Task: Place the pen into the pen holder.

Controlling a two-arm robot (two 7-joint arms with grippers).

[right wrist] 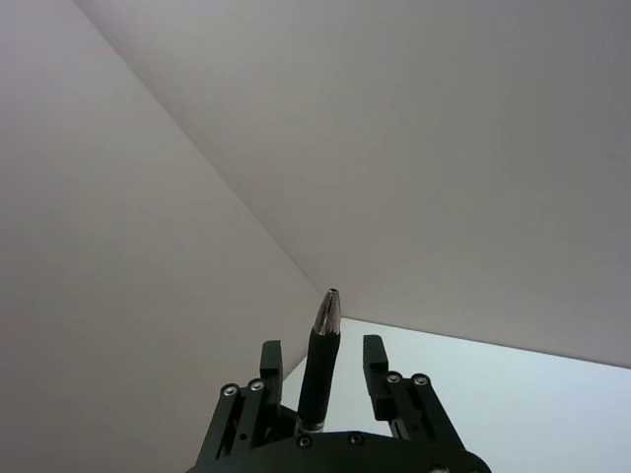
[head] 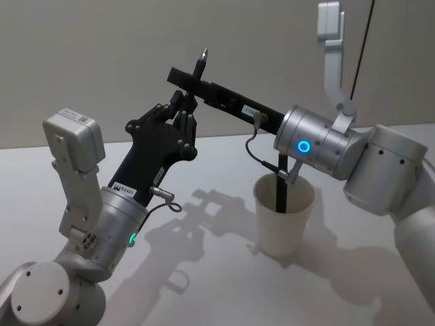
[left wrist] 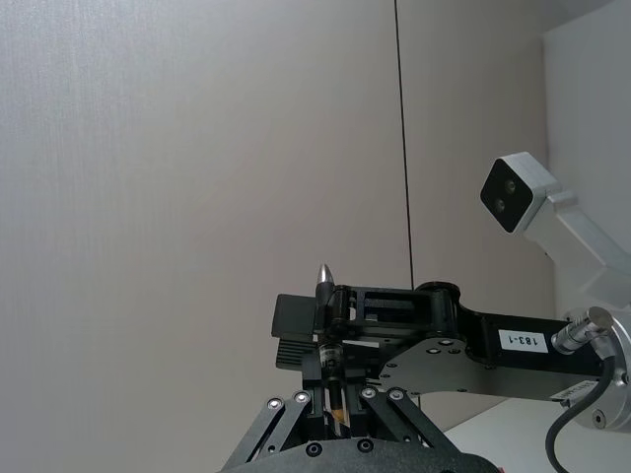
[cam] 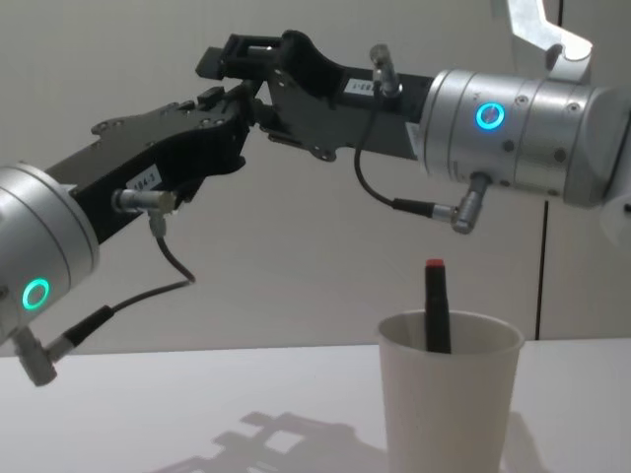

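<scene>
Both grippers meet high above the table, well up and to the left of the pen holder [head: 283, 216]. In the head view the pen [head: 199, 68] stands upright at the end of the right gripper [head: 185, 77], its silver tip pointing up, and the left gripper [head: 182, 103] reaches up just below it. The chest view shows the two black grippers crossing from the side, the left gripper [cam: 235, 106] coming in under the right gripper [cam: 237, 54], but the pen itself is hidden there. That view does show something the head view shows less clearly: a second, dark pen with a red cap [cam: 435, 305] already standing in the white paper cup [cam: 449, 404], its cap rising above the rolled rim.

The left wrist view looks along its own fingers: the pen's [left wrist: 328, 345] lower barrel sits between them, while the silver tip pokes out above the right gripper's fingers [left wrist: 296, 317]. The left gripper appears closed narrowly on the barrel. The right wrist view shows the matte black barrel and polished conical tip [right wrist: 320, 360] standing between its two fingers [right wrist: 269, 357], which sit slightly apart from the barrel on each side.

The tapered cup rests on the smooth white table [head: 204, 285], below the right arm's wrist.
</scene>
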